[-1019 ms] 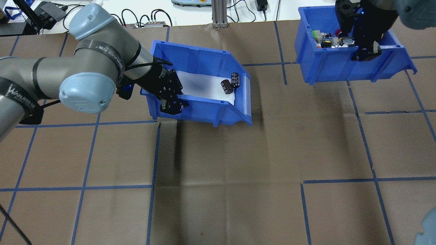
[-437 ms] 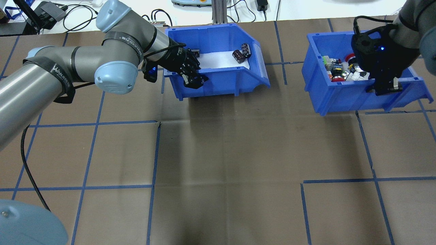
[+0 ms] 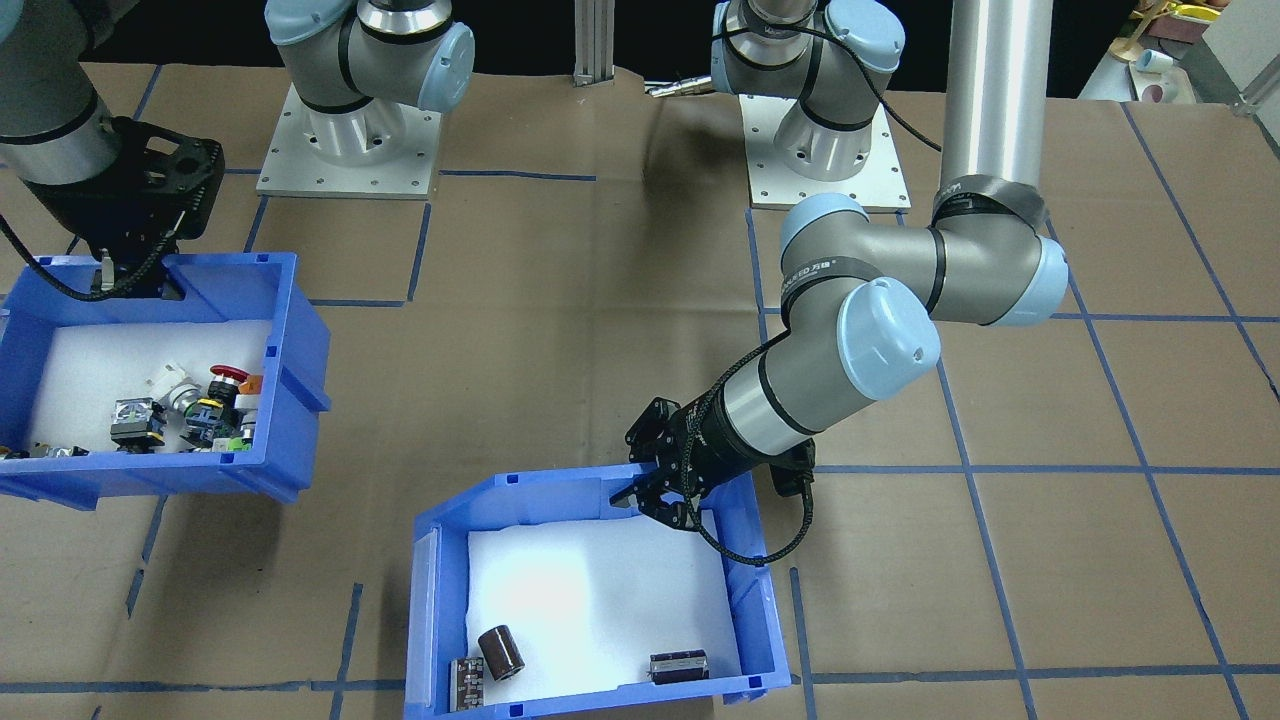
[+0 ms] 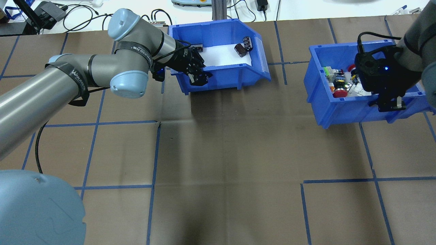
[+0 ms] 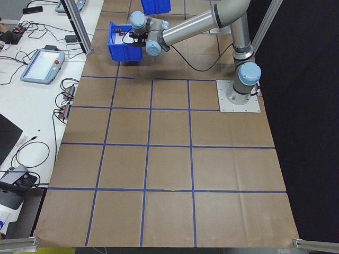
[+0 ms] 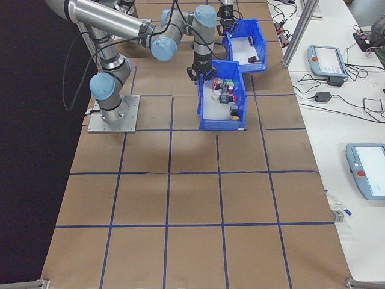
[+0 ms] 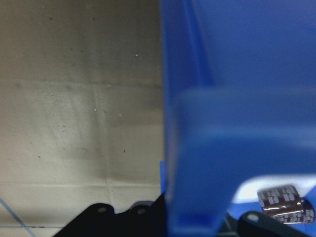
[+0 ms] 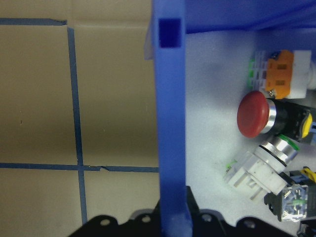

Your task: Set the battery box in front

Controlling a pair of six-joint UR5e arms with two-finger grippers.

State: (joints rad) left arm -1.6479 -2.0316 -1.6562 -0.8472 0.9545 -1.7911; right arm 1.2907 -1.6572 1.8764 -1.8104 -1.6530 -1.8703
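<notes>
The battery box (image 4: 235,73), a blue bin with a white foam floor, is at the table's far edge, left of centre, its sloped lip pointing right. Dark batteries (image 4: 241,50) lie near the lip, and one battery (image 3: 680,665) lies apart. My left gripper (image 4: 199,77) is shut on the box's near wall (image 7: 207,148), one finger inside and one outside. At the right, my right gripper (image 4: 390,104) is shut on the wall (image 8: 170,123) of a blue bin of switches (image 4: 337,114). The front-facing view shows the battery box (image 3: 750,560) bottom centre.
Cables and a grey pendant (image 5: 41,64) lie on the white bench just beyond the battery box. An aluminium post (image 4: 219,13) stands at the far edge. Both arm bases (image 3: 345,150) are bolted on at the robot's side. Brown paper with blue tape lines (image 4: 155,153) covers the table.
My left arm has carried the battery box away from the robot and to the right, to the table's far edge, and levelled it. My right arm has brought the switch bin nearer the robot.
</notes>
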